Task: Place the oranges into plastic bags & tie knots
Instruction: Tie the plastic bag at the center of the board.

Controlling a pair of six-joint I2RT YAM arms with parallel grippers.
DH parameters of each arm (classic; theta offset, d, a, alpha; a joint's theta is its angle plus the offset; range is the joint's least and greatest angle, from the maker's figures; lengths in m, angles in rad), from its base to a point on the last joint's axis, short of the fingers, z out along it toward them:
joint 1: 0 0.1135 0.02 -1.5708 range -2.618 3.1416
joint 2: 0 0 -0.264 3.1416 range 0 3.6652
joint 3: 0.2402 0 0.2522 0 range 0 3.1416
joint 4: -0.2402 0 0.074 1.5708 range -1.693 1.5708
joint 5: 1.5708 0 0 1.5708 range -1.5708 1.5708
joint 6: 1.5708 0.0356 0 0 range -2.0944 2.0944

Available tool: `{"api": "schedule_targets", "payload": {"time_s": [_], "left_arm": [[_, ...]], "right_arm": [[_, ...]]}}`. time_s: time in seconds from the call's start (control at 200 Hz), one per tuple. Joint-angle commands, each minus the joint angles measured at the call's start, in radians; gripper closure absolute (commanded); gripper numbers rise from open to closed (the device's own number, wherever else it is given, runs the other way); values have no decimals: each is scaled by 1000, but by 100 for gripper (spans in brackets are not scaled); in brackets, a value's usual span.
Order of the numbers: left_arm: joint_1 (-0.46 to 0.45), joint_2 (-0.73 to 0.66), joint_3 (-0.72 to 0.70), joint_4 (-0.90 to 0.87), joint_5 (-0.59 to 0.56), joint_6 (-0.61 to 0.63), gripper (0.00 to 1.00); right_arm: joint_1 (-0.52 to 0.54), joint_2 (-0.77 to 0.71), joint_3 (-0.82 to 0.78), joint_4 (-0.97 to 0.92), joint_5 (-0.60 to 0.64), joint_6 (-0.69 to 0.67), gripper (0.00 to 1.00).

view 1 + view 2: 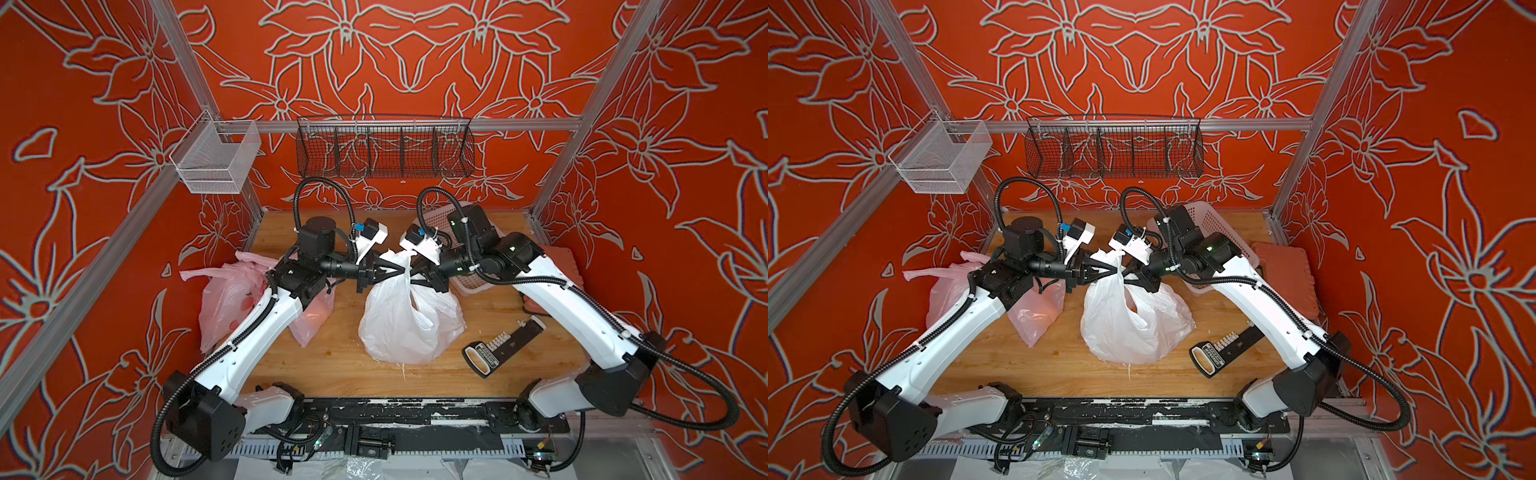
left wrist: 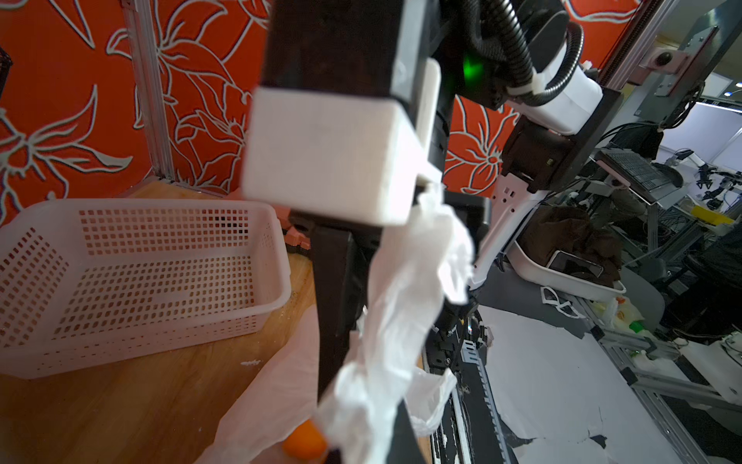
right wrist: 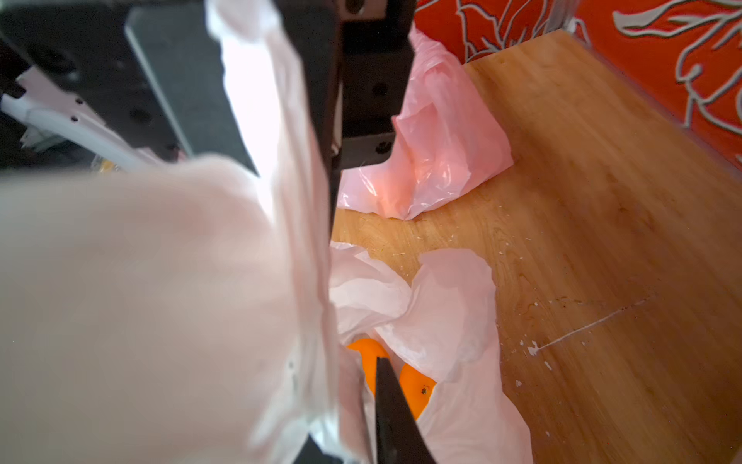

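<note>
- My left claw [image 1: 400,270] is pressed together on the twisted handle strap [image 2: 385,321] of the white bag [image 1: 399,328], holding it up above the bag's mouth.
- My right claw [image 1: 417,277] meets the same bunch from the opposite side. Film drapes over its fingers in the right wrist view, so I cannot tell whether it is spread or pinching.
- The bag stands mid-table. Oranges [image 3: 413,385] show through its gaping mouth, so I judge the knot is not yet made.
- To tie it well, I want a firm left pinch. The right claw should take the other strap low near the mouth and cross it without hoisting the bag, so no fruit rolls out.
- The pink bags [image 1: 226,299] lie right by my left arm.
- The perforated basket [image 1: 473,287] sits partly under my right arm.
- A black tool [image 1: 503,345] lies near the white bag, on the side of my right arm.
- The bare table [image 1: 332,365] on the near side is my open room for moving.
</note>
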Motion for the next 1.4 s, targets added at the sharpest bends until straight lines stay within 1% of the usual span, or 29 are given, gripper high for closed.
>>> {"api": "schedule_targets", "payload": {"time_s": [0.0, 0.04, 0.095, 0.125, 0.175, 0.23, 0.28, 0.345, 0.465, 0.545, 0.711, 0.876, 0.916, 0.956, 1.046, 1.096, 1.131, 1.176, 1.236, 1.266, 1.331, 1.396], "left_arm": [[-6, 3, 8, 1, 24, 22, 100], [-6, 2, 10, -8, 24, 30, 100], [-6, 3, 10, -12, 23, 36, 100], [-6, 5, 12, -15, 25, 38, 100], [-6, 9, 18, -26, 26, 46, 100], [-6, 14, 30, -48, 31, 62, 100], [-6, 17, 39, -62, 39, 73, 100], [-6, 19, 48, -83, 49, 91, 100], [-6, 16, 60, -123, 54, 118, 100], [-6, 11, 63, -143, 57, 132, 100], [-6, 6, 60, -163, 58, 145, 100], [-6, 9, 62, -170, 63, 154, 100], [-6, 9, 63, -172, 63, 155, 100], [-6, 9, 65, -175, 64, 156, 100], [-6, 9, 67, -172, 64, 159, 100], [-6, 7, 68, -168, 69, 155, 100], [-6, 4, 68, -161, 70, 148, 88], [-6, -3, 62, -130, 72, 128, 72], [-6, -18, 44, -64, 70, 83, 52], [-6, -27, 32, -26, 63, 57, 44], [-6, -46, 5, 53, 26, -6, 37], [-6, -67, -20, 125, -28, -60, 33]], "right_arm": [[4, -83, -15, 37, 138, 23, 50], [4, -110, -25, 44, 200, 30, 41], [2, -150, -32, 40, 245, 26, 36], [3, -170, -30, 29, 234, 14, 36], [3, -195, -24, 9, 182, -21, 34], [3, -211, -8, -9, 134, -44, 28], [3, -204, 20, -26, 114, -54, 23], [3, -164, 85, -68, 86, -63, 20], [4, -75, 204, -132, 10, -74, 19], [7, -48, 227, -126, -27, -67, 19], [16, -7, 258, -108, -80, -48, 25], [30, 14, 279, -92, -89, -37, 34], [31, 15, 276, -83, -90, -29, 38], [33, 16, 276, -80, -88, -28, 47], [35, 12, 262, -73, -69, -19, 75], [35, 0, 235, -38, -52, 3, 87], [35, -13, 207, -1, -38, 24, 94], [35, -29, 169, 42, -22, 49, 100], [35, -49, 124, 90, -6, 78, 100], [35, -60, 103, 113, 2, 89, 100], [35, -76, 69, 150, 18, 108, 100], [35, -86, 46, 173, 31, 118, 100]]}}
